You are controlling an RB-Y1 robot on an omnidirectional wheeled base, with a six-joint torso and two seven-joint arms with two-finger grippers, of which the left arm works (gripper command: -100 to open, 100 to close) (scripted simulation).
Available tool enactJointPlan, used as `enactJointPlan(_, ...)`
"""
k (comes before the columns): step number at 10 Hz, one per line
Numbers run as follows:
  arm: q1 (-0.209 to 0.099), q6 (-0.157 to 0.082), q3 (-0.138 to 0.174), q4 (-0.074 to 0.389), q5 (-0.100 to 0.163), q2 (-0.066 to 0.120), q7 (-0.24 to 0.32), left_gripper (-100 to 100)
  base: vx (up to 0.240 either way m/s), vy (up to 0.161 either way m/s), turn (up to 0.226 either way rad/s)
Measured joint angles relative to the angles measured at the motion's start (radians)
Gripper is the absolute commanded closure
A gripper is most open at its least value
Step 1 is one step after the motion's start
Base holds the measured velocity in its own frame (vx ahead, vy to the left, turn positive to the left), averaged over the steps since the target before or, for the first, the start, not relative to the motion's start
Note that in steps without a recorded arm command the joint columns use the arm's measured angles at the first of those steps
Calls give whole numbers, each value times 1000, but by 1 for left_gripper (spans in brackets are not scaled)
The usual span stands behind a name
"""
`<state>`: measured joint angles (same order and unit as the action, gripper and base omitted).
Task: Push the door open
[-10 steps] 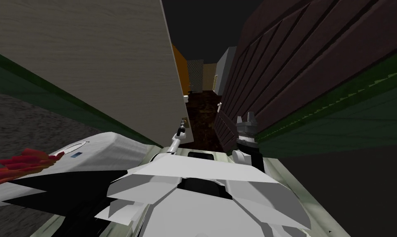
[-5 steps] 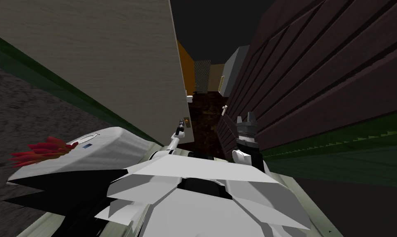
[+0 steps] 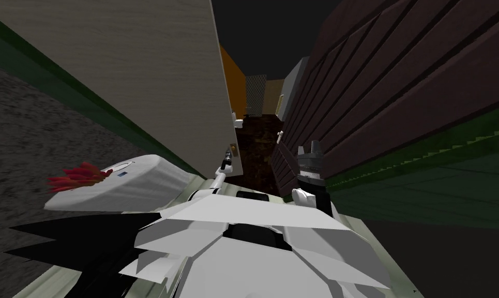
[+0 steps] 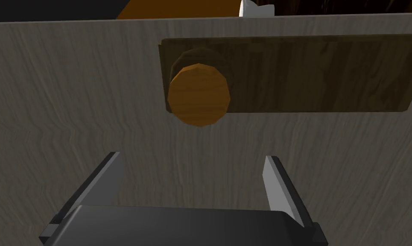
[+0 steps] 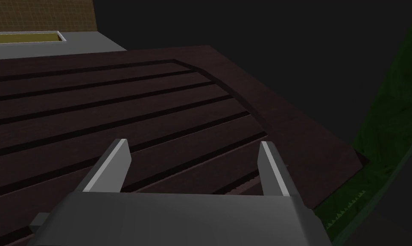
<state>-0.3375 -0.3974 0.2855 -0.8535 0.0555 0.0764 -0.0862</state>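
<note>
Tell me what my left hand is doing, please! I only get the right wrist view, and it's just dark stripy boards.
Observer: Your left gripper is facing a pale wood-grain door, and it is open.
Operator: Is there a handle?
Observer: Yes, there's a round orange-brown knob on a dark plate. It sits just beyond the fingertips, not between them.
Operator: Is the door open at all?
Observer: The head view shows a gap past the door's edge, with a dark floor and an orange wall beyond.
</note>
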Motion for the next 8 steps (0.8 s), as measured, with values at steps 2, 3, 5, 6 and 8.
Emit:
enactJointPlan(2, -1, 5, 4, -3, 4, -9, 1, -100, -211, -126, 41)
enactJointPlan(3, -1, 8, 6, -7, 6, -17, 0, -100, -88, -68, 14)
enactJointPlan(5, -2, 5, 8, -2, 6, -14, -1, -100, 131, 27, -31)
enactJointPlan(6, 2, 4, 9, -8, 6, -13, -2, -100, 166, 38, -16)
enactJointPlan(8, 2, -2, 13, -3, 7, -10, -3, -100, 184, 53, -20)
